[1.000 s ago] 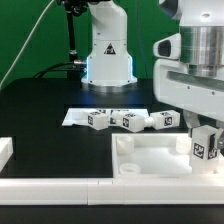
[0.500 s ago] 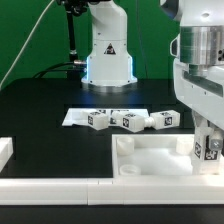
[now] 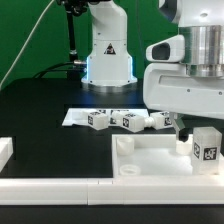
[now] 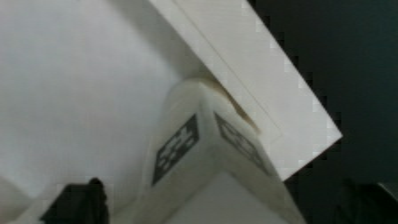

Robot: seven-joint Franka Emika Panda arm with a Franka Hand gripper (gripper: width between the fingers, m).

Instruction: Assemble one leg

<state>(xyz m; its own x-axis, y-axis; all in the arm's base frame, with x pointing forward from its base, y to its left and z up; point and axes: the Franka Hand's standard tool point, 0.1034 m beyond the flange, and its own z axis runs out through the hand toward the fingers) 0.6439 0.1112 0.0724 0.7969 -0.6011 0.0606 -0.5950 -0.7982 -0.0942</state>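
Observation:
One leg (image 3: 205, 148), a short white peg with a black-and-white tag, stands upright on the corner of the flat white panel (image 3: 150, 160) at the exterior view's right. My gripper (image 3: 200, 128) hangs right over it. In the wrist view the leg (image 4: 214, 150) fills the middle, on the panel (image 4: 89, 80) near its edge. My gripper (image 4: 214, 208) straddles it. The dark fingers (image 4: 80, 202) stand apart from the leg's side, with a strip of panel showing between, so it is open. Three more legs (image 3: 132, 122) lie in a row behind the panel.
The marker board (image 3: 80, 116) lies under the loose legs on the black table. The arm's base (image 3: 108, 55) stands behind them. A white rail (image 3: 60, 185) runs along the front, and a white block (image 3: 5, 152) sits at the exterior view's left edge.
My hand turned about the leg half a second ago and has turned back, a little past where it began. The leg stands about as high as before on the panel corner.

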